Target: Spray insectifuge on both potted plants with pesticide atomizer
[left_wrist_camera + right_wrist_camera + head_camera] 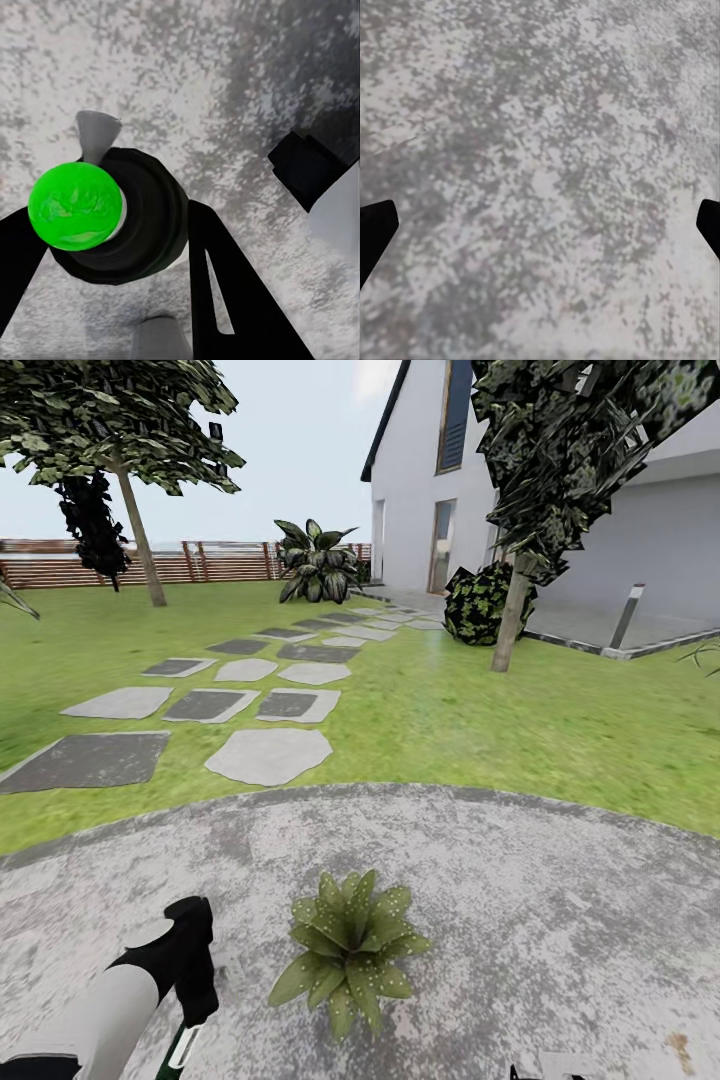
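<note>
A potted plant (350,950), a low rosette of pointed green leaves, stands on the round grey paving (560,900) of the garden, just ahead of me. Tiny white specks of insectifuge dot its leaves. My left gripper (195,1015) hangs to the plant's left, a short way off, shut on the pesticide atomizer (183,1048). In the left wrist view the atomizer (139,232) is a dark round bottle with a bright green top and a pale nozzle, held between the black fingers (221,292). My right gripper (540,225) is open over bare paving.
Beyond the paving lies lawn (470,710) with grey stepping stones (270,755) leading to a white house (560,510). A tree trunk (510,620), a dark bush (475,603) and a grey post (626,616) stand at the right. A brown fence (210,562) and a large leafy plant (318,565) close the back.
</note>
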